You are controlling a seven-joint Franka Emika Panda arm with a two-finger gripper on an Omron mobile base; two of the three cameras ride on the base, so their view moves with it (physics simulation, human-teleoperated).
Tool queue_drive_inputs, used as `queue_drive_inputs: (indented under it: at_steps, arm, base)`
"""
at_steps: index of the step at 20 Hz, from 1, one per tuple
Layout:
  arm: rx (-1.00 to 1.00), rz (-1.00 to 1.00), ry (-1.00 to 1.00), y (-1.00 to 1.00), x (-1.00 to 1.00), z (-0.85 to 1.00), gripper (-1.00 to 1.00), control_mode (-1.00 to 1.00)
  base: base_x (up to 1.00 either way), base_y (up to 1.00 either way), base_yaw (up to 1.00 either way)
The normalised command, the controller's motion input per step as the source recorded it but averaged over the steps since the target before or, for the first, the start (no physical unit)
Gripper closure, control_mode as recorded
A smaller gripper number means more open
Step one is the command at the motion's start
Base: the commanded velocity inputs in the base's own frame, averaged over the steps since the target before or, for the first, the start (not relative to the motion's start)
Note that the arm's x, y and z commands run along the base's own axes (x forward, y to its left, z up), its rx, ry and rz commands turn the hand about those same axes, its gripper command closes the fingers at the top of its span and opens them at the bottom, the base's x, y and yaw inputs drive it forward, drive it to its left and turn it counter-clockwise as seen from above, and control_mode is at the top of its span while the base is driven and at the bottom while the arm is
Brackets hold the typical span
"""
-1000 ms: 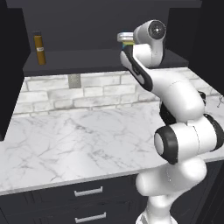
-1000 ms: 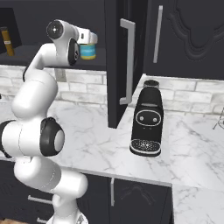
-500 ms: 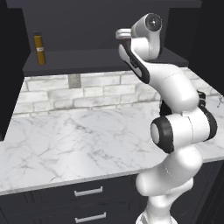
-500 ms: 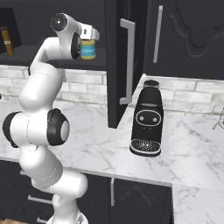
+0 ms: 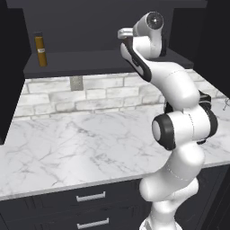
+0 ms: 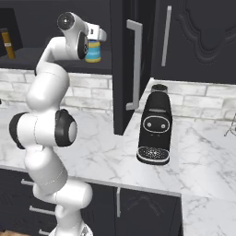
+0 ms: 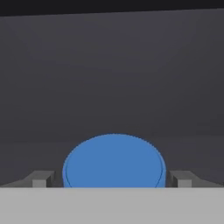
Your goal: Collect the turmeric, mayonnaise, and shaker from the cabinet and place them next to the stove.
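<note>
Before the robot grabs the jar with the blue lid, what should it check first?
1. Pincer open: ok.
2. Mayonnaise lies between the fingers: ok.
3. Fingers apart from the jar's sides: ok, a gap shows on each side.
4. Jar upright on the cabinet shelf: ok.
5. Fingers low enough on the jar's body: cannot tell.
6. Turmeric far off, not in the way: ok.
</note>
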Motion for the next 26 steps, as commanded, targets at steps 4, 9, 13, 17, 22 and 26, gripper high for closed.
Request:
queue_drive_inputs:
  at_steps: [4, 9, 13, 17, 22, 26]
  arm:
    - [0.00, 0.00, 0.02, -0.07, 0.12, -0.13, -1.00, -1.00]
    - [0.00, 0.00, 0.03, -0.05, 0.15, -0.19, -1.00, -1.00]
    - [0.00, 0.00, 0.04, 0.00, 0.16, -0.21, -1.00, -1.00]
    - [0.00, 0.00, 0.04, 0.00, 0.18, -0.21, -1.00, -1.00]
    - [0.00, 0.00, 0.04, -0.01, 0.20, -0.25, -1.00, -1.00]
    - [0.00, 0.00, 0.03, -0.05, 0.17, -0.26, 1.00, -1.00]
  base:
    - [0.00, 0.00, 0.00]
    - [0.00, 0.00, 0.00]
    - [0.00, 0.00, 0.00]
    - [0.00, 0.00, 0.00]
    - [0.00, 0.00, 0.00]
    - [0.00, 0.00, 0.00]
